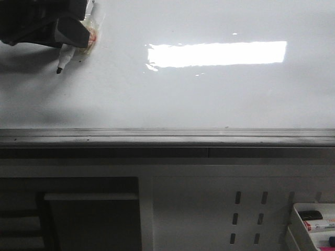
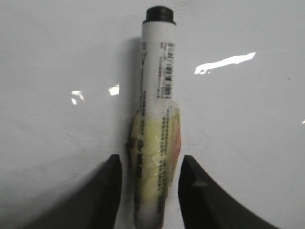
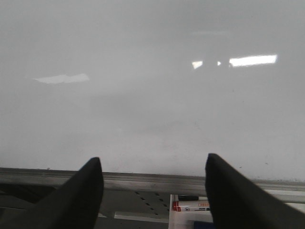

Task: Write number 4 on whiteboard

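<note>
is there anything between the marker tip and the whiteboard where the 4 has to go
Nothing visible. The left gripper holds the marker at the whiteboard, whose surface around the tip is bare, with no strokes drawn. Whether the tip touches cannot be told.

Left gripper [image 1: 73, 35] at upper left of front view, dark fingers angled down and right, closed around a marker [image 2: 155, 124]; both pads flank its taped barrel. Right gripper [image 3: 155, 191] seen only by its own wrist camera: fingers spread wide, nothing between.
</note>
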Controlling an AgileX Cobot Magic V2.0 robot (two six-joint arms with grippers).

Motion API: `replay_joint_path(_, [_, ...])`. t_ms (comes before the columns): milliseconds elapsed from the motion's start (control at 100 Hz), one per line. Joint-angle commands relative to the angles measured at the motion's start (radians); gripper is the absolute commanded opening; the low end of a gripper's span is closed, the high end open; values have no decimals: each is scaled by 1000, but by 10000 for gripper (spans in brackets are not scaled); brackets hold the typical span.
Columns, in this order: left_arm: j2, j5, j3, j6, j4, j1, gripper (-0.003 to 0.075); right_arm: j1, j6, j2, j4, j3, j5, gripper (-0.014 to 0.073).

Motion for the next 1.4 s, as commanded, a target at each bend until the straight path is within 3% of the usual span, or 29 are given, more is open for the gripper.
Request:
replay_joint_path(0, [-20,-69,-37,3,13,-7,216,-3,-13,4,18,-37,-51,416])
replay_joint_path(120, [-20,-70,-37,3,41,-7,213,-3,-13,4,18,-37,-53,416])
replay_joint_path(300, [-15,-76,-37,3,45,-7,144,-3,-13,4,18,-37,-53,416])
replay_joint_path(540, [17,-74,-46,3,45,-7,129,-3,-13,4,18,-37,-51,416])
replay_joint_path(680, [17,-74,-46,3,45,-7,-22,-3,-13,4,18,-37,-47,416])
replay_joint_path(960, [-65,-18,-46,3,149,-7,-20,-3,-30,7,21,-39,-21,416])
replay_joint_path(1039, [-116,48,-46,3,216,-12,-20,-1,-95,20,110,-44,20,416])
replay_joint_path(1139, [-167,148,-46,5,328,-54,-20,14,-304,63,321,-66,116,416])
replay_joint_path(1269, [-203,229,-46,57,409,-172,-20,42,-545,161,632,-115,286,416])
replay_joint_path(1389, [-205,238,-46,100,431,-290,-20,64,-630,256,758,-168,413,416])
